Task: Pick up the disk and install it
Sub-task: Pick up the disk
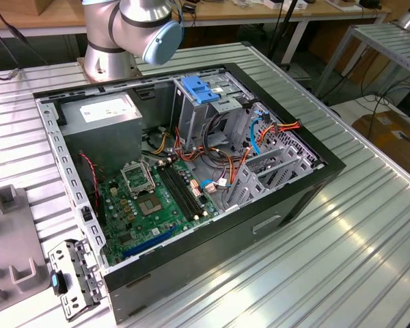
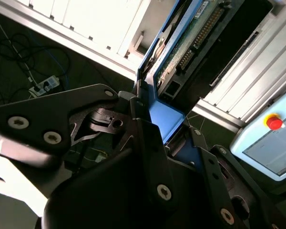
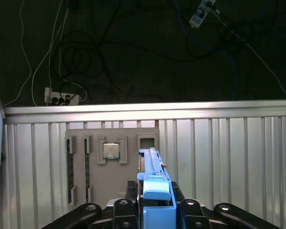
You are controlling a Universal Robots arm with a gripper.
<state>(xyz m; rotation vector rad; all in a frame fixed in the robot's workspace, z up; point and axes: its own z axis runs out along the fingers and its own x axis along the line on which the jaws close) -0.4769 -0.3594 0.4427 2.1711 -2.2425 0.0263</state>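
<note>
Fingers point(image 2: 150, 143) are pinching the disk point(image 3: 155, 188) on edge above the counter point(image 3: 229, 152); pick-up looking done, installing into computer case point(image 1: 287, 205) not yet.

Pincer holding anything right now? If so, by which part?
Yes. The pincer grips the flat metal hard drive with blue plastic side rails, clamped across the blue-railed end nearest the wrist.

Open case point(image 1: 191, 263) lies on its side on the ribbed bench point(image 1: 314, 273). Inside: green motherboard point(image 1: 157, 205), grey power supply point(image 1: 102, 113) in the far corner, blue latch point(image 1: 201, 91) atop the drive cage point(image 1: 189, 123), loose orange and red cables point(image 1: 225, 164). Grey tray point(image 3: 86, 191) on the bench carries a chip point(image 3: 110, 151). Power strip point(image 3: 62, 99) lies on the floor beyond.
</note>
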